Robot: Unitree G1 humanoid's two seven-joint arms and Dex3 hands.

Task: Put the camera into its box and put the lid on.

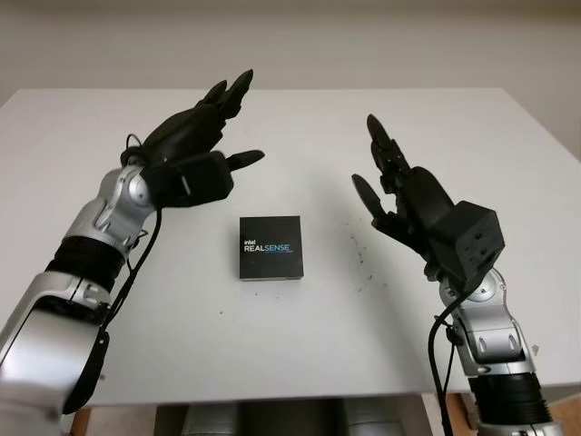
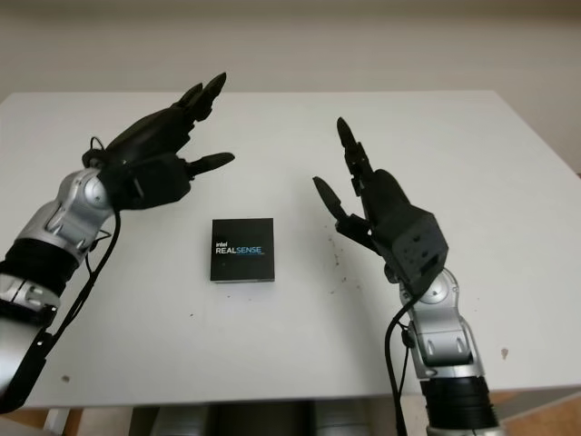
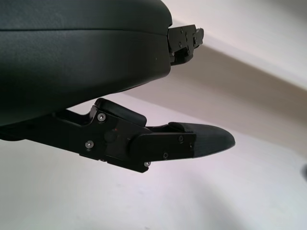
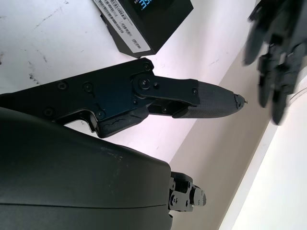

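White desk [image 1: 109,345] with a closed black box [image 1: 270,247] lying flat near its centre, somewhat toward the near edge. The box is square and low, its lid on; the top bears white and blue lettering "intel REALSENSE", and a white barcode label runs along one side wall, as seen in the right wrist view [image 4: 144,19]. The left robot hand [image 1: 195,150] is raised above the desk toward the left edge, open and holding nothing. The right robot hand [image 1: 399,186] is raised toward the right edge, also open and holding nothing. Both are apart from the box, which lies between them. Small dark specks mark the desk just right of the box.
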